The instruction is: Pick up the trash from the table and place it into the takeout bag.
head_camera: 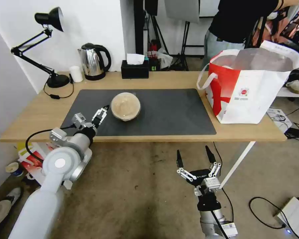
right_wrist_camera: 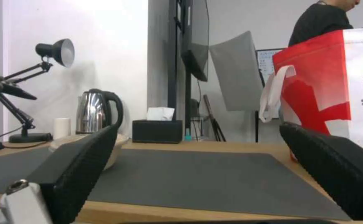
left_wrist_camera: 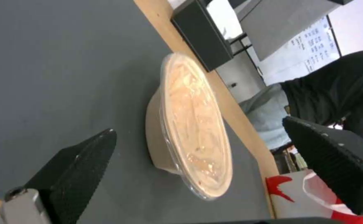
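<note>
Left gripper (head_camera: 102,113) is out over the mat (head_camera: 176,113), near the mat's left end, fingers spread and holding nothing, pointed at the container (head_camera: 125,106). The container sits on the mat, left of the middle, closer to the mat's back edge than its front. From the head view the gripper tip looks just beside the container's left rim; whether it touches I cannot tell from there. The left wrist view settles it: bare mat (left_wrist_camera: 65,62) shows between both black fingers (left_wrist_camera: 82,168) and the container (left_wrist_camera: 190,124), so they are apart, with the clear lid facing the camera's line and the beige wall below it.

Right gripper (head_camera: 196,159) hangs low in front of the worktop's front edge, off the worktop (head_camera: 242,132), fingers wide apart and empty. Its wrist view looks level across the mat (right_wrist_camera: 198,177) and catches the container (right_wrist_camera: 115,146) partly hidden behind one finger (right_wrist_camera: 78,174).

The bag (head_camera: 249,89) stands upright at the worktop's right end, just off the mat, mouth open, foil lining showing from the head view. The right wrist view shows its red-and-white side (right_wrist_camera: 335,93) and a white loop handle instead.

Along the back edge: lamp (head_camera: 53,79) at the left corner, a white cup (head_camera: 76,73), kettle (head_camera: 93,61), tissue box (head_camera: 135,69).
</note>
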Available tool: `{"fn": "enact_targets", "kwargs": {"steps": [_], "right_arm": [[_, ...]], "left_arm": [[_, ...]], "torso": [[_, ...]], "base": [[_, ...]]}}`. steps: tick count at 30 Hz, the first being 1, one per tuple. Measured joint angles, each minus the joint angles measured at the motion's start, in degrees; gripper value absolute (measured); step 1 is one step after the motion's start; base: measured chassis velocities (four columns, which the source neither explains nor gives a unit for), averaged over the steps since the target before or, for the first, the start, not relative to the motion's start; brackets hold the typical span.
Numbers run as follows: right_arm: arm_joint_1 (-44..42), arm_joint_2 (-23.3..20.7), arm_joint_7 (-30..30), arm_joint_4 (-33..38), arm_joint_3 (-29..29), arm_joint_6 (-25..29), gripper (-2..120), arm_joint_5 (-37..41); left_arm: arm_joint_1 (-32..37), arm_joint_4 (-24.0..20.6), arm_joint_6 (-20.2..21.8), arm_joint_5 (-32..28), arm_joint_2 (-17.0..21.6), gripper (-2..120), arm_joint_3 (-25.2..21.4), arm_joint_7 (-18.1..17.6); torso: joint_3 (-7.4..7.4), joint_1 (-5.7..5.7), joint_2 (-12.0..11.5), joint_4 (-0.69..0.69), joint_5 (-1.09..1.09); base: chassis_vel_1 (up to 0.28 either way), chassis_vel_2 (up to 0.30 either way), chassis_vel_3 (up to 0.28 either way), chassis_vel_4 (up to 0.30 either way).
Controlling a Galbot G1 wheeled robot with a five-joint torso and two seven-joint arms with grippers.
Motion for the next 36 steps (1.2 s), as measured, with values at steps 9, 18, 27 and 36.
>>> {"fn": "enact_targets", "kwargs": {"steps": [9, 18, 27, 36], "right_arm": [[0.00, 0.00, 0.00, 0.00, 0.00, 0.00, 100, 0.00], [0.00, 0.00, 0.00, 0.00, 0.00, 0.00, 100, 0.00], [0.00, 0.00, 0.00, 0.00, 0.00, 0.00, 100, 0.00], [0.00, 0.00, 0.00, 0.00, 0.00, 0.00, 100, 0.00]], "left_arm": [[-1.62, 1.49, 0.06, -0.05, -0.11, 100, 1.06, -0.66], [-3.83, 4.16, 0.10, -0.06, -0.01, 100, 2.55, -1.63], [-6.45, 5.61, 0.67, -0.40, 0.07, 100, 4.64, -4.25], [-8.11, 6.28, 1.01, -0.62, -0.02, 100, 5.83, -5.69]], "torso": [[0.00, 0.00, 0.00, 0.00, 0.00], [0.00, 0.00, 0.00, 0.00, 0.00], [0.00, 0.00, -0.01, 0.00, 0.00], [0.00, 0.00, -0.01, 0.00, 0.00]], "base": [[0.000, 0.000, 0.000, 0.000], [0.000, 0.000, 0.000, 0.000], [0.000, 0.000, 0.000, 0.000], [0.000, 0.000, 0.000, 0.000]]}}
